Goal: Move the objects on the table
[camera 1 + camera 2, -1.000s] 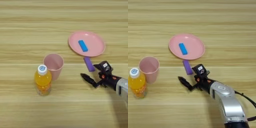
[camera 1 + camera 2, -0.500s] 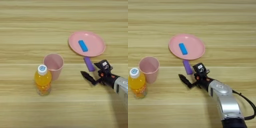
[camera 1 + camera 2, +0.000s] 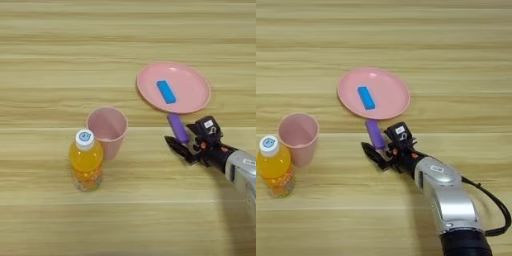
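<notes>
A light wooden desk (image 3: 60, 60) fills the view. On it the purple block (image 3: 374, 134) lies just below the rim of the pink plate (image 3: 391, 95), which carries the blue block (image 3: 366, 97). The right hand (image 3: 381, 147) sits open at the purple block, one finger on each side. Further left, the pink cup (image 3: 106, 131) stands upright beside an orange juice bottle (image 3: 86, 161).

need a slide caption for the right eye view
Right end effector open around the purple block just below the pink plate holding a blue block; pink cup and juice bottle at left.
</notes>
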`<action>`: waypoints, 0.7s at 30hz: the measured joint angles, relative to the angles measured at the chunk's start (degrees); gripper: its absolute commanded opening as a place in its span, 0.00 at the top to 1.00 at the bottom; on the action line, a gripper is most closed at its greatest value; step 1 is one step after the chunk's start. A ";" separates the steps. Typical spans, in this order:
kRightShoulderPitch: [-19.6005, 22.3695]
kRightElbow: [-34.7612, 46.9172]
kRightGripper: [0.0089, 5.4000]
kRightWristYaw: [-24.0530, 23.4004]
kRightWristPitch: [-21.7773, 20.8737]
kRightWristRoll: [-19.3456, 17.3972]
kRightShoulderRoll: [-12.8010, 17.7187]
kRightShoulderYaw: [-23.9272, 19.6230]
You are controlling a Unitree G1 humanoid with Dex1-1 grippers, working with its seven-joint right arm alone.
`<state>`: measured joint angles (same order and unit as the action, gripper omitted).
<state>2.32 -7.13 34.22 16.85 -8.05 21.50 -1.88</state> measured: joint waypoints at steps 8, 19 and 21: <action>0.09 -0.08 0.46 -0.09 0.04 0.02 0.00 0.08; 0.27 -0.23 0.66 -0.07 0.01 0.01 -0.01 0.23; 0.44 -0.39 0.69 -0.07 0.00 0.01 0.00 0.23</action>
<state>2.76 -7.52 34.14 16.85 -8.04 21.49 -1.65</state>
